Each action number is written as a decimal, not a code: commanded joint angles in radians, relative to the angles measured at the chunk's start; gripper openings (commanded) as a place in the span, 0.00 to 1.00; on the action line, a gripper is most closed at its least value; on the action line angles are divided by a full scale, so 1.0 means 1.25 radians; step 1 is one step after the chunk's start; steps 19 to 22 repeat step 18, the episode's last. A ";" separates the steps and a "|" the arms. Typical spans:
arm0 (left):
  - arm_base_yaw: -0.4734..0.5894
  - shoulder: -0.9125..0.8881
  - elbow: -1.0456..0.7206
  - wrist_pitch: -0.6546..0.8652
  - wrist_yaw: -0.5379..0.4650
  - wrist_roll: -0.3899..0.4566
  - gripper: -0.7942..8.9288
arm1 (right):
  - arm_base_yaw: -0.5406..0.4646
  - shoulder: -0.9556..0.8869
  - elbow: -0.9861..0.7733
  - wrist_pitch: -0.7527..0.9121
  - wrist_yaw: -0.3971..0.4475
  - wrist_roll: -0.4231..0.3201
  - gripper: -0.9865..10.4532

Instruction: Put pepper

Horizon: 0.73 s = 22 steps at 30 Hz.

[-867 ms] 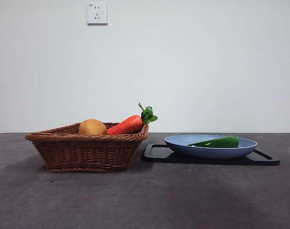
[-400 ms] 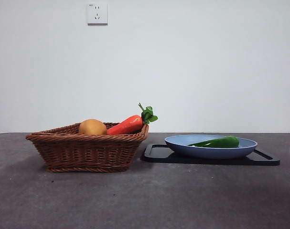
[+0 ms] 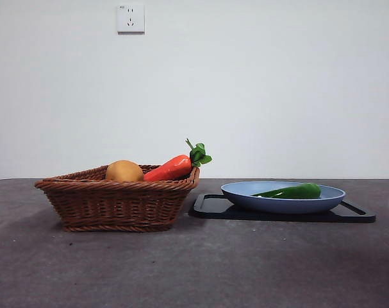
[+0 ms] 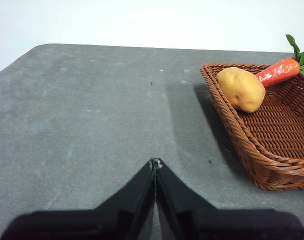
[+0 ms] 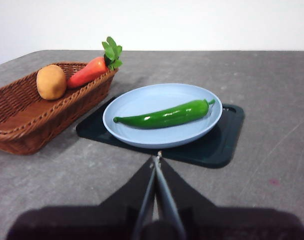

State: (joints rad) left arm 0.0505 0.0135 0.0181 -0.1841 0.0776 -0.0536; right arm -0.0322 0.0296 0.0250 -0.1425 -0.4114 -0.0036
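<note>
The glossy green pepper (image 5: 164, 115) lies across the blue plate (image 5: 136, 102), which rests on a black tray (image 5: 217, 142). In the front view the pepper (image 3: 290, 191) lies in the plate (image 3: 245, 191) at the right. My right gripper (image 5: 156, 159) is shut and empty, a short way back from the plate's near rim. My left gripper (image 4: 155, 163) is shut and empty over bare table, off to the side of the wicker basket (image 4: 262, 145). Neither arm shows in the front view.
The wicker basket (image 3: 117, 199) stands left of the tray (image 3: 354, 215) and holds a yellow-brown potato (image 3: 124, 171) and a red-orange carrot (image 3: 172, 167) with a green leafy top leaning on its rim. A wall socket (image 3: 131, 18) sits on the white wall behind.
</note>
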 commanded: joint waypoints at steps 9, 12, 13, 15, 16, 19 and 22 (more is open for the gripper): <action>0.003 -0.002 -0.005 -0.003 0.003 -0.005 0.09 | 0.002 -0.024 -0.013 -0.010 -0.001 0.030 0.10; 0.003 -0.002 -0.005 -0.003 0.003 -0.005 0.09 | 0.001 -0.024 -0.013 -0.010 -0.001 0.031 0.10; 0.003 -0.002 -0.005 -0.003 0.003 -0.005 0.09 | 0.001 -0.024 -0.013 -0.010 -0.001 0.032 0.10; 0.003 -0.002 -0.005 -0.003 0.003 -0.005 0.09 | 0.001 -0.024 -0.013 -0.010 -0.001 0.031 0.10; 0.003 -0.002 -0.005 -0.003 0.003 -0.005 0.09 | 0.001 -0.024 -0.013 -0.010 -0.001 0.032 0.10; 0.003 -0.002 -0.005 -0.003 0.003 -0.005 0.09 | 0.001 -0.024 -0.013 -0.010 -0.001 0.032 0.10; 0.003 -0.002 -0.005 -0.003 0.003 -0.005 0.09 | 0.001 -0.024 -0.013 -0.010 -0.001 0.032 0.10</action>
